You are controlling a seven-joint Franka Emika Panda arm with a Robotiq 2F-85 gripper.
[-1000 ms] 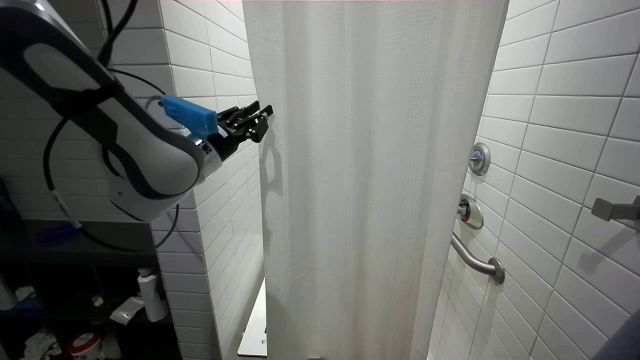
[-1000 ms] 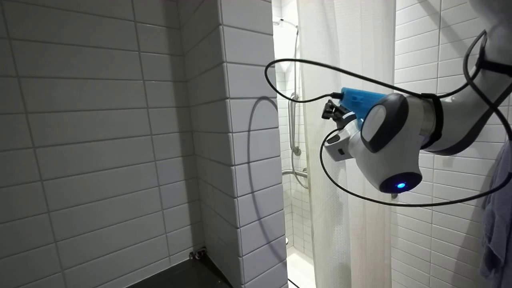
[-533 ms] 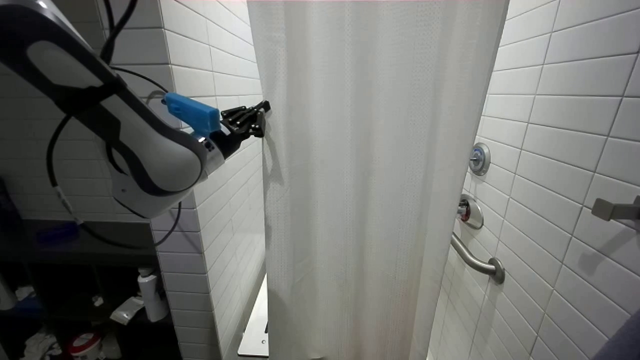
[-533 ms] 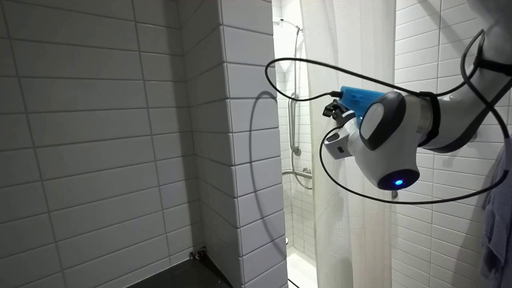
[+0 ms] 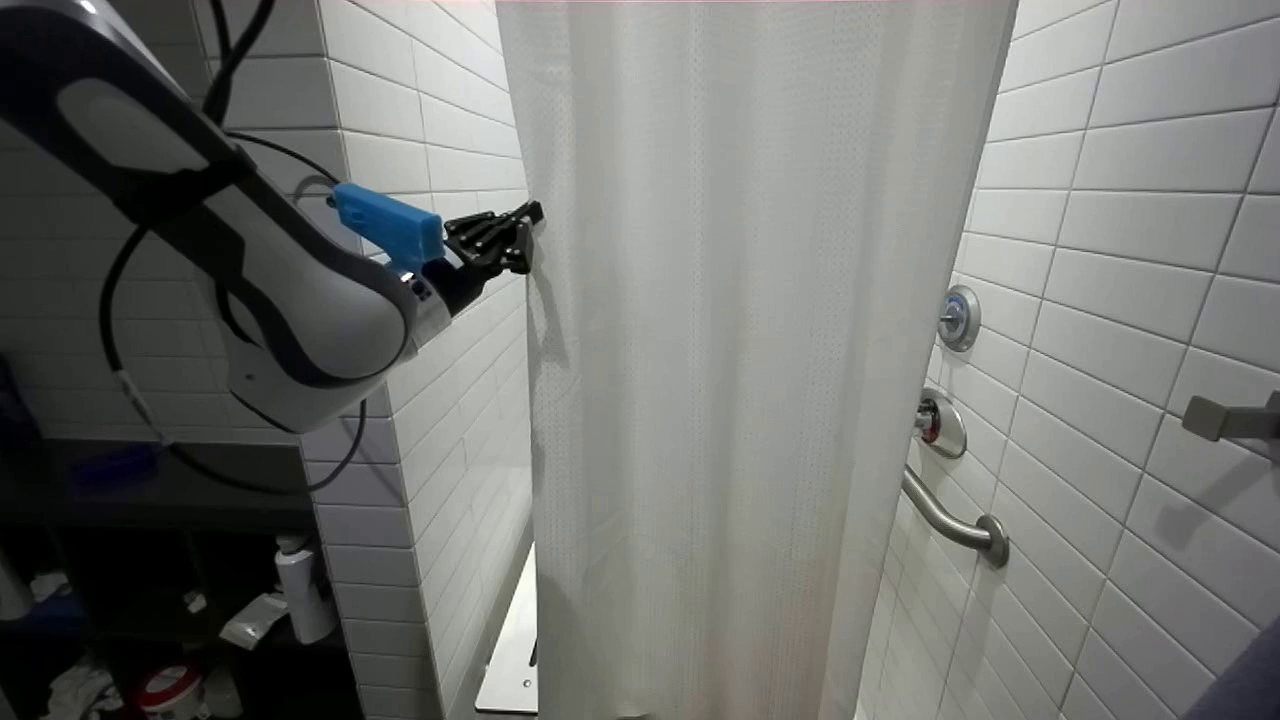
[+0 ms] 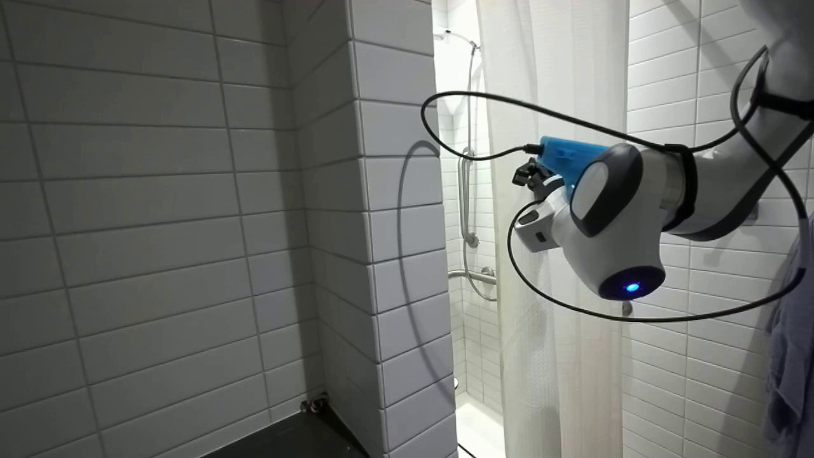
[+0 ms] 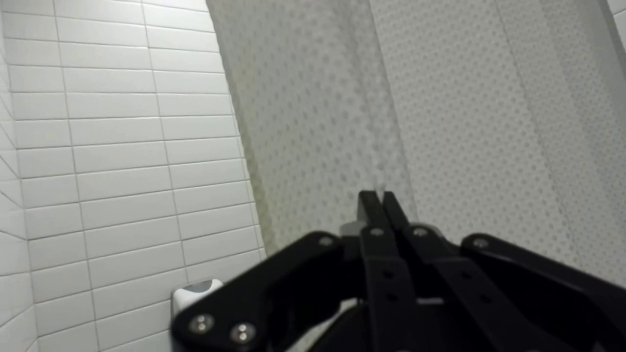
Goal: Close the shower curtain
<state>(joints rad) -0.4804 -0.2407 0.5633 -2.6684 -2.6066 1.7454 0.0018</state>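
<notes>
The gripper point(image 7: 379, 194) is clamped together now, black fingers point(image 7: 369, 208) almost meeting, and as far as I can tell they've got a thin fold of the shower curtain point(image 5: 730, 350) pinched right at the tips. That's the big difference: a second ago the fingers are clearly spread, and by half a second ago they're already together. The pinch is a bit in from the curtain's free edge, not on the edge itself.

The arm point(image 5: 320, 310) sits slightly further right than a second ago in an exterior view, with the blue box point(image 5: 390, 222) on the wrist coming along. The curtain's free edge is over a touch too, so in an exterior view you see a bit more of the metal bar point(image 6: 458, 274) past it. There's a gap between that edge and the tiled corner point(image 6: 410, 254), with the shower hose point(image 6: 462, 197) visible through it.

Further out, nothing looks different: round valve point(image 5: 960, 318) on the tiled wall point(image 5: 1150, 250), white bottle point(image 5: 303, 595) in the dark shelf unit point(image 5: 250, 458).
</notes>
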